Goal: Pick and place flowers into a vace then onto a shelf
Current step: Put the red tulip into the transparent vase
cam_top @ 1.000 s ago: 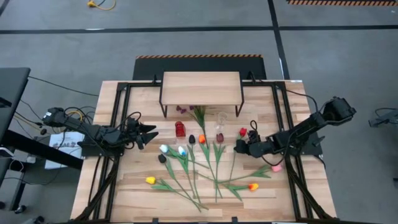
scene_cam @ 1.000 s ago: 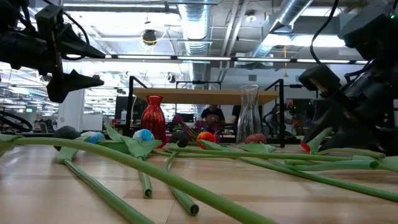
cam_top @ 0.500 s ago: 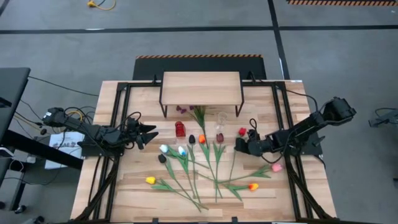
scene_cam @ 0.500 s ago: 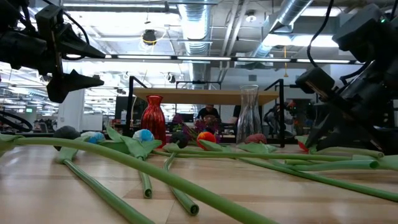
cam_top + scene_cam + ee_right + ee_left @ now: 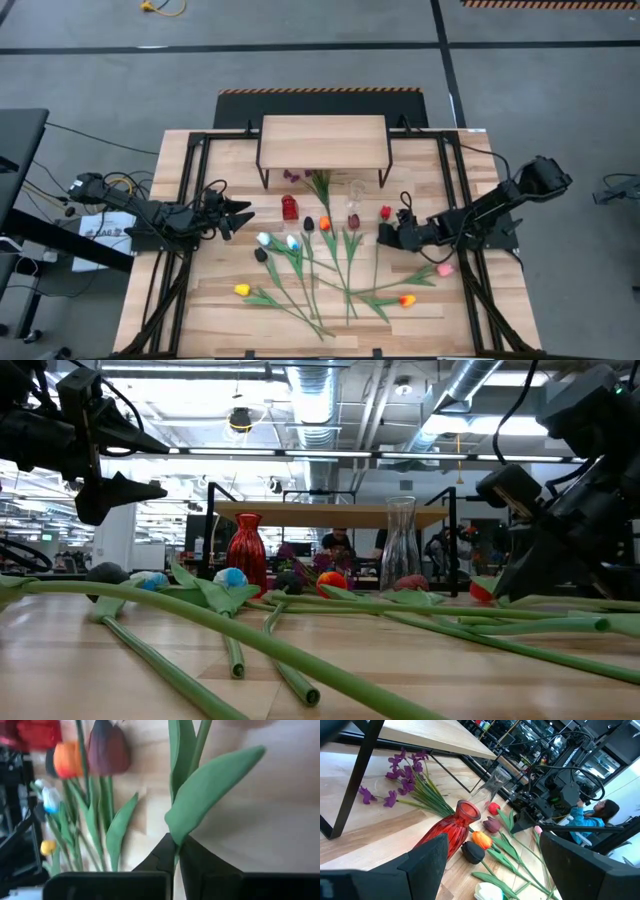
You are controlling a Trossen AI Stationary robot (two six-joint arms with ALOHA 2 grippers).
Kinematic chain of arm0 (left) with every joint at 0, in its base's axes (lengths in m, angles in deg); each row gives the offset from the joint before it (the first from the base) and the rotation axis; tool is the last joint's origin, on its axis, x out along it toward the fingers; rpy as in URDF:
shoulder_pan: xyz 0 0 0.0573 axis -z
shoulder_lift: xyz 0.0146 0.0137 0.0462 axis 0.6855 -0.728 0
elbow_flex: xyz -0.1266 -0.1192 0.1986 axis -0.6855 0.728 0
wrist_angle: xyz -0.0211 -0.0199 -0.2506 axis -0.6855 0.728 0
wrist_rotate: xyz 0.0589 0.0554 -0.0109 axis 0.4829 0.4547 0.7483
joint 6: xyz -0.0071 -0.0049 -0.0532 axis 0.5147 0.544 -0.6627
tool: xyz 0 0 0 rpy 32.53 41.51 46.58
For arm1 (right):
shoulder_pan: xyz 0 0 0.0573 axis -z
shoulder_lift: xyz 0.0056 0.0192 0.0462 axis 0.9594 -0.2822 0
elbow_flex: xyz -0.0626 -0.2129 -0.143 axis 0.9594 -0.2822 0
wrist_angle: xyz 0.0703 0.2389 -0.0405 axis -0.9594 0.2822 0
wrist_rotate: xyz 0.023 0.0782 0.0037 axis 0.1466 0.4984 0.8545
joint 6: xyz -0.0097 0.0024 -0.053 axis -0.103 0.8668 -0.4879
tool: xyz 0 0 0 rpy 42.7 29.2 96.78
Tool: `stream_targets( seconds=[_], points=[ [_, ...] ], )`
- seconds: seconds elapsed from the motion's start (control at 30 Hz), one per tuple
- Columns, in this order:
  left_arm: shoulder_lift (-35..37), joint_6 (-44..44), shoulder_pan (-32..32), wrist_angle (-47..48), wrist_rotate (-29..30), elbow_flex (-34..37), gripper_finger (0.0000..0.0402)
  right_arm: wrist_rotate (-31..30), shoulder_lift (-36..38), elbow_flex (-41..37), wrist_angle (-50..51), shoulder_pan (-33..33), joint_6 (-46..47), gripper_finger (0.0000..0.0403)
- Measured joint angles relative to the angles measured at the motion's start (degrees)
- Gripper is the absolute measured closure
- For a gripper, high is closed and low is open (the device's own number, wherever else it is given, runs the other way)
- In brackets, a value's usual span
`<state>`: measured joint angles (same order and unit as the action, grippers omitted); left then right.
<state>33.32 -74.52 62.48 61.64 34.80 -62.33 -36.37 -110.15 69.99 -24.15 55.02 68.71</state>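
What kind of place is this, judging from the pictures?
Probably a robotics lab or workshop in an industrial-style hall. The low view shows bare ceiling ducts and pipes; the plank table sits in a black metal frame on a concrete floor, and a person sits at equipment beyond it.

A lab or workshop: bare ceiling ducts, concrete floor, a person among equipment racks.

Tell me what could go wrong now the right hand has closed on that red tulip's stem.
1. The right hand pinches the red tulip at the stem; it may slip when lifted.
2. Its stem lies among other stems, which could drag along.
3. The clear vase stands close by and could be knocked.
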Motion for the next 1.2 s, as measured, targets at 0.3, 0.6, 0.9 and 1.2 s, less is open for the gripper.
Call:
stream_targets(
  seconds=[0.3, 0.6, 0.9, 1.2],
  points=[
    [-0.01, 0.0, 0.0, 0.03, 0.0, 0.0, 0.0099, 5.1, 0.01, 5.91, -1.32, -1.7, -9.12, 0.04],
    [-0.01, 0.0, 0.0, 0.46, 0.02, 0.0, 0.0099, 8.54, 2.09, 13.04, -1.33, -1.78, -18.31, 0.0402],
    [-0.02, 0.0, 0.0, 0.92, 0.04, 0.0, 0.0099, 11.6, 8.73, 19.69, -1.43, 0.75, -36.73, 0.0402],
    [-0.02, 0.0, 0.0, 1.25, 0.09, 0.0, 0.0099, 8.25, 15.27, 24.83, -1.36, 10.04, -54.64, 0.0402]
  ],
)
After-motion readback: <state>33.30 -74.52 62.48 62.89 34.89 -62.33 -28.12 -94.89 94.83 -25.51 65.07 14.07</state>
